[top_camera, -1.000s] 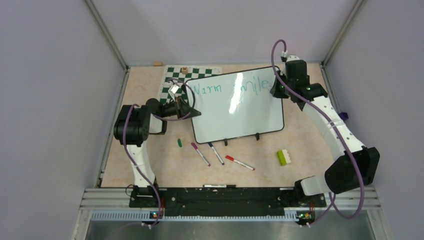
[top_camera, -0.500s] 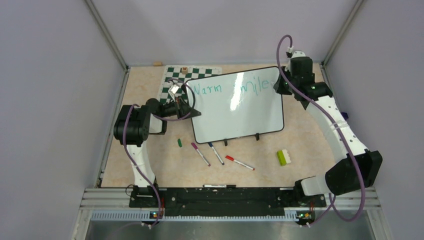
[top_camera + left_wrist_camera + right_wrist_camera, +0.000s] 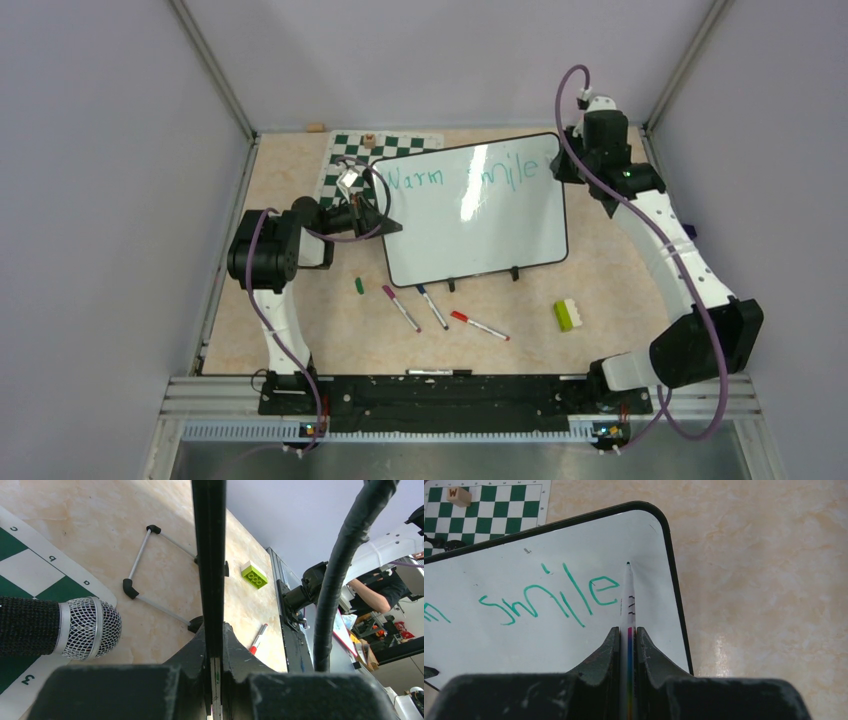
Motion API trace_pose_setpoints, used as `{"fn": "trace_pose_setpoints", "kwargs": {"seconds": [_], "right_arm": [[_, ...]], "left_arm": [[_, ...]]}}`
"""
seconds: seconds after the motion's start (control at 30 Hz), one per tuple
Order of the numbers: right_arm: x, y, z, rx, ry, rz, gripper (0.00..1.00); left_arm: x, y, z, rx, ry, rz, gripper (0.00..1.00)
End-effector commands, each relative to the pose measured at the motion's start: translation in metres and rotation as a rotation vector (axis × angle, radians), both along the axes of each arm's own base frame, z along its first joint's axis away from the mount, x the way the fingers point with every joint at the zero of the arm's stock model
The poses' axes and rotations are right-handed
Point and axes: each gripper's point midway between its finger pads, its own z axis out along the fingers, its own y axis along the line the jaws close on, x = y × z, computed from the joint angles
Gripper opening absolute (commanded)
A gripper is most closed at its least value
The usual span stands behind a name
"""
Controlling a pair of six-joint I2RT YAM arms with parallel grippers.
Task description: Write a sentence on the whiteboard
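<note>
Beige marbled laminate forms the tabletop (image 3: 300, 330), boxed in by plain pale grey walls (image 3: 100, 200). On its far half sits the large glossy white rectangular whiteboard (image 3: 480, 230) with a thin black rim. Its far left corner covers part of the green-and-white checkered chess mat (image 3: 345, 160).

My left gripper (image 3: 212, 645) is closed tight on the whiteboard's left edge. My right gripper (image 3: 628, 640) is clamped on a slim white marker (image 3: 629, 595) with a rainbow stripe. The marker's teal tip sits just right of the last letter, near the board's far right corner; I cannot tell whether it touches. The teal-green handwriting (image 3: 574, 595) reads "Warm smile" along the top line.

On the near side of the board lie a purple-capped pen (image 3: 400, 307), a blue-capped pen (image 3: 432, 307) and a red-capped pen (image 3: 479, 325). A small green cap (image 3: 359, 285) lies to their left and a lime-green plastic brick (image 3: 567, 315) to their right. A small wooden cube marked W (image 3: 459, 496) rests on the mat.
</note>
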Motion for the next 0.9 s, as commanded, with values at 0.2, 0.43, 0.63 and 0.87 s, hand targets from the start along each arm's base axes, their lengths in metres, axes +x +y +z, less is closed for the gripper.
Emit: {"fn": "trace_pose_setpoints", "kwargs": {"seconds": [0.2,0.43,0.63,0.87], "right_arm": [[0.007,0.011,0.008,0.045,-0.045,0.054,0.00],[-0.003,0.022,0.001,0.059,-0.013,0.134,0.00],[-0.009,0.002,-0.010,0.002,0.011,0.047,0.00],[-0.016,-0.019,-0.017,-0.042,0.017,-0.060,0.00]], "left_arm": [[0.015,0.009,0.017,-0.009,-0.154,0.062,0.00],[0.015,0.008,0.017,-0.009,-0.154,0.061,0.00],[0.015,0.008,0.017,-0.009,-0.154,0.061,0.00],[0.015,0.008,0.017,-0.009,-0.154,0.061,0.00]]}}
